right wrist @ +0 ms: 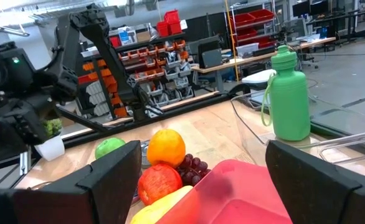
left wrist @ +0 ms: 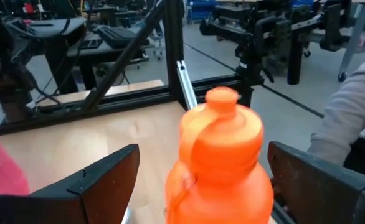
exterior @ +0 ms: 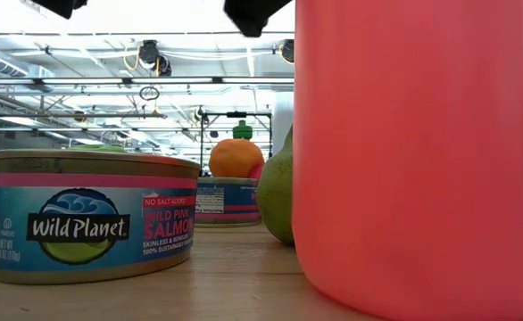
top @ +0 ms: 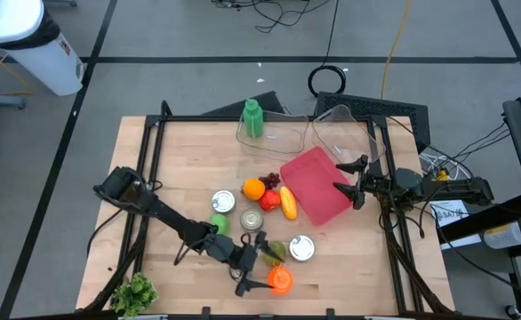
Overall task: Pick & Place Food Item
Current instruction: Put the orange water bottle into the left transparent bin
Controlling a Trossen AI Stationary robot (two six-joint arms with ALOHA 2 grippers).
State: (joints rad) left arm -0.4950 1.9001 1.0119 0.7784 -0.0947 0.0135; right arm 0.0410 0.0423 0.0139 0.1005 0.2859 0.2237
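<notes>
An orange bottle [left wrist: 223, 162] stands upright near the table's front edge [top: 280, 280]. My left gripper [top: 257, 265] is open, one finger [left wrist: 101, 180] on each side of the bottle, with gaps showing. Toward the middle lie an orange [top: 253, 188], a red apple [top: 271, 200], grapes [top: 272, 180], a yellow fruit [top: 288, 203], a green apple [top: 220, 222] and a pear [top: 276, 252]. My right gripper [top: 348, 180] waits open at the right edge of a pink plate [top: 314, 185].
Four tins [top: 223, 201] [top: 251, 220] [top: 301, 248] stand among the fruit. A green bottle [top: 252, 117] stands in a clear tub [top: 283, 133] at the far edge, next to a second clear tub [top: 345, 133]. A potted plant sits at the near left corner. A person's sleeve [left wrist: 350, 118] shows beyond the table.
</notes>
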